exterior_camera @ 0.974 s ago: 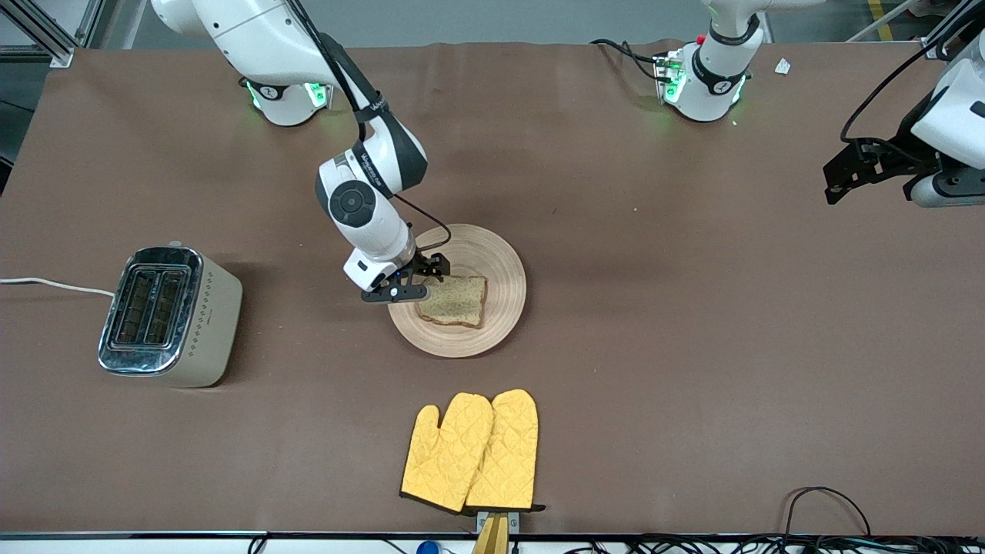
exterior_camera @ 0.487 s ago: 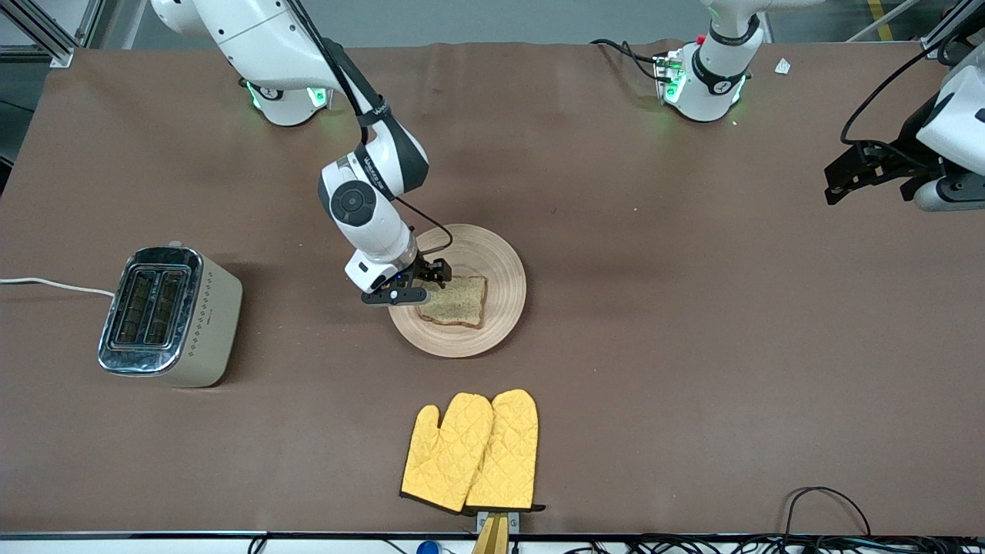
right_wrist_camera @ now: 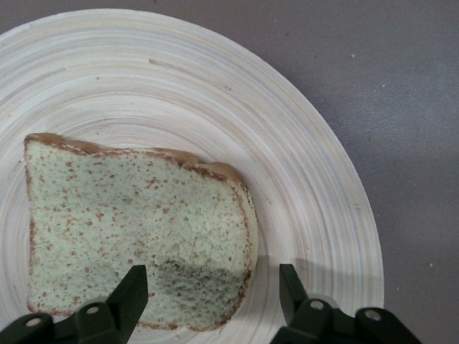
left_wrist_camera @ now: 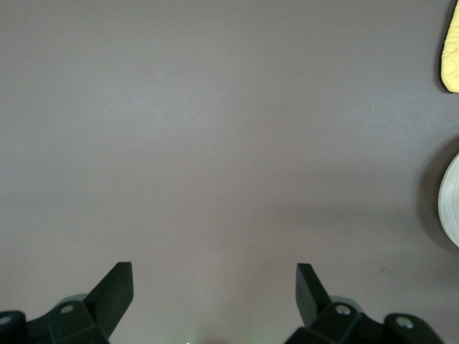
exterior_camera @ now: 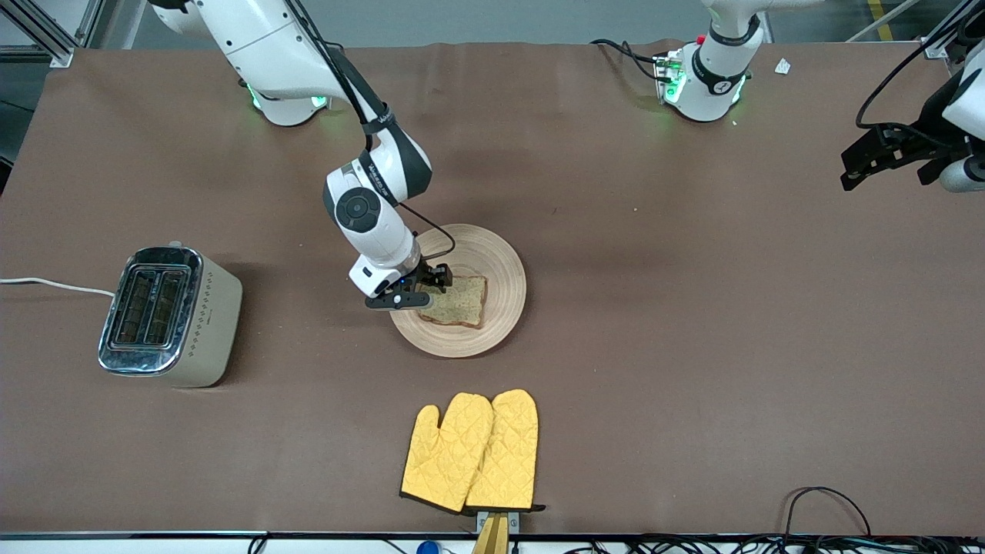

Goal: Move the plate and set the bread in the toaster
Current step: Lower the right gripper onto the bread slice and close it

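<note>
The step in hand looks like the pick of the bread [exterior_camera: 454, 300], which lies flat on the plate [exterior_camera: 500, 265] near the middle of the tabletop [exterior_camera: 692, 346]; the right gripper [exterior_camera: 425, 292] hangs low over the slice's edge toward the toaster [exterior_camera: 165, 315], jaws spread wide to either side of that crust and not yet closed; the toaster stands near the tabletop's edge at the right arm's end, slots up; the left gripper [left_wrist_camera: 214, 287] waits over bare tabletop at its own end, jaws wide, holding nothing; next, I judge, the jaws must sink and pinch the crust without shoving the plate.
</note>
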### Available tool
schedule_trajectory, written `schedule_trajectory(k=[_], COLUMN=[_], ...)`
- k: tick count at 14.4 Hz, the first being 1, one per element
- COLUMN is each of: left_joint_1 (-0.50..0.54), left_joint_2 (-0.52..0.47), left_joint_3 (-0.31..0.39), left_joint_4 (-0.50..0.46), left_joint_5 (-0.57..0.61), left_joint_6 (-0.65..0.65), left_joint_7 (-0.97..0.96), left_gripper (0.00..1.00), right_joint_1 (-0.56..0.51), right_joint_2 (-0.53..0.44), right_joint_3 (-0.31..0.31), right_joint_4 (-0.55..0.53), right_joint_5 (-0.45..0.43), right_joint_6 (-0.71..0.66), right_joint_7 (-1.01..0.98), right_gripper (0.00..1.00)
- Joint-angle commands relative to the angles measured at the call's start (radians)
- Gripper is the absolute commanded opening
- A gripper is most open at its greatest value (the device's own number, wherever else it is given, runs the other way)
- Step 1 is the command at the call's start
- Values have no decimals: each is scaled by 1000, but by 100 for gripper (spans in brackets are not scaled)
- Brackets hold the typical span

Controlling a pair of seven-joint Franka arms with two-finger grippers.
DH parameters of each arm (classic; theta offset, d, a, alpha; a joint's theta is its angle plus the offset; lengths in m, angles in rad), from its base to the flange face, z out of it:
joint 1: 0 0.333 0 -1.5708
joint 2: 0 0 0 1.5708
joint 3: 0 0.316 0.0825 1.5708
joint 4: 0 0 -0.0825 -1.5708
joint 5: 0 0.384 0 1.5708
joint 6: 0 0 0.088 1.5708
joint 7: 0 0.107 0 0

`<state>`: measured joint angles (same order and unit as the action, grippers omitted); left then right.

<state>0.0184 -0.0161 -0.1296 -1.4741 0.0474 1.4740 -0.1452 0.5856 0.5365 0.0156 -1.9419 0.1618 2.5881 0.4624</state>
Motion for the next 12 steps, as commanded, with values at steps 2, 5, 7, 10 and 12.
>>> schedule_trajectory(k=[2, 5, 7, 10, 12], left_joint_1=[20, 21, 21, 21, 23], left_joint_2=[-25, -25, -25, -21, -19], left_joint_3=[4, 4, 5, 5, 5], left_joint_4=[-23, -23, -20, -17, -18], left_joint_5=[-14, -14, -12, -11, -12], left_joint_6=[-8, -8, -8, -6, -6], left_joint_7=[12, 10, 12, 10, 10], left_gripper=[100, 100, 100, 100, 100], right_joint_1=[22, 14, 5, 14, 23], right_joint_2=[7, 7, 7, 8, 7], right_joint_3=[-8, -8, -8, -8, -8], right_joint_4=[6, 1, 0, -5, -8], right_joint_5=[15, 15, 16, 16, 16], right_joint_6=[6, 9, 10, 20, 29], right_joint_7=[-1, -1, -1, 4, 7], right_gripper=[72, 71, 71, 69, 65])
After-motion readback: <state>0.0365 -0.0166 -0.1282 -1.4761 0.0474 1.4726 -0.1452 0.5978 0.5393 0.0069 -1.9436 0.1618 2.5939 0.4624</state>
